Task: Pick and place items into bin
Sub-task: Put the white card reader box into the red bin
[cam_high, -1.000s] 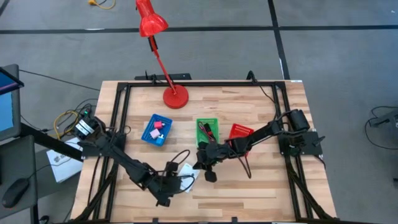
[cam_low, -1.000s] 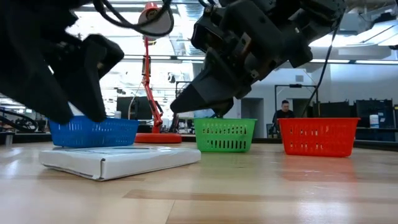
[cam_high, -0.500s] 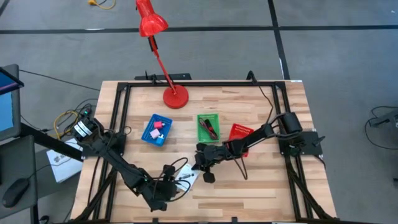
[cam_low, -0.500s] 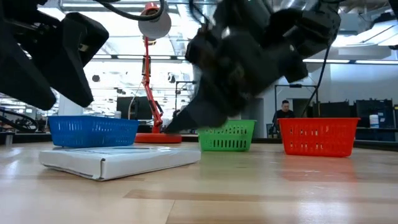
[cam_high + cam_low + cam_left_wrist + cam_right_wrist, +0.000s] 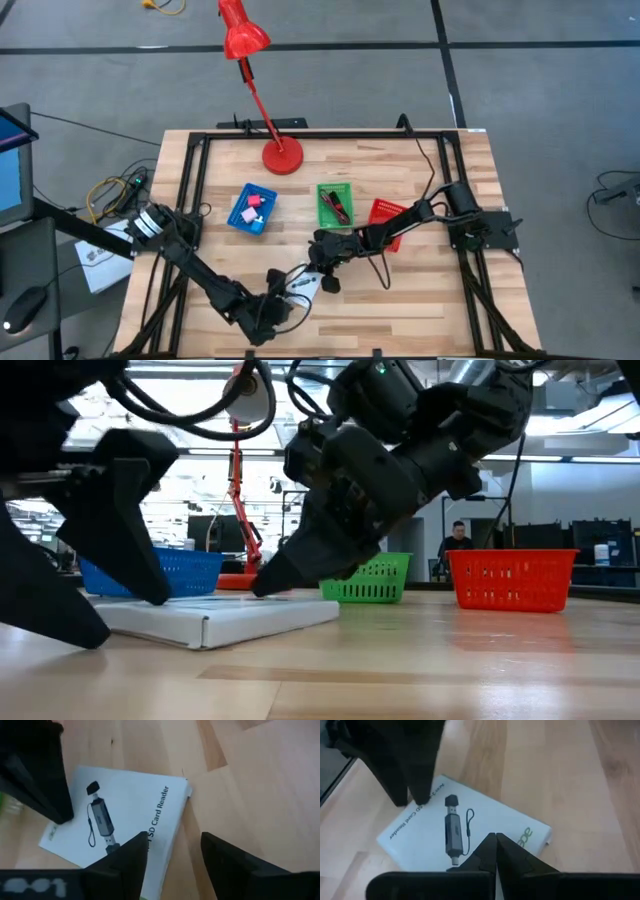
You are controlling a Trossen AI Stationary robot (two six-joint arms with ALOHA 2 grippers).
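Observation:
A flat white box, printed with a card reader's picture, lies flat on the table near its front middle. My right gripper is shut, and its tip is down on the box. My left gripper is open and low at the box's near left corner. One of its fingers stands over the box and the other beyond the box's edge, over bare wood. The blue bin holds pink cubes, and the green bin holds a dark stick. My right gripper rests its shut fingertips on the box's top face, toward its far edge. It slants down from the table's far right. The box lies flat on the table. My left gripper stands astride the box's edge; I cannot tell whether it touches.
A red bin stands right of the green one, partly under my right arm. The red desk lamp's base is at the far middle. Black frame rails run along the table's edges. Bare wood lies to the near right.
Both grippers have sunk toward the box. My left gripper has come down around its near left corner, and my right gripper has gone left and down onto its top. The box has slid a little toward the table's right.

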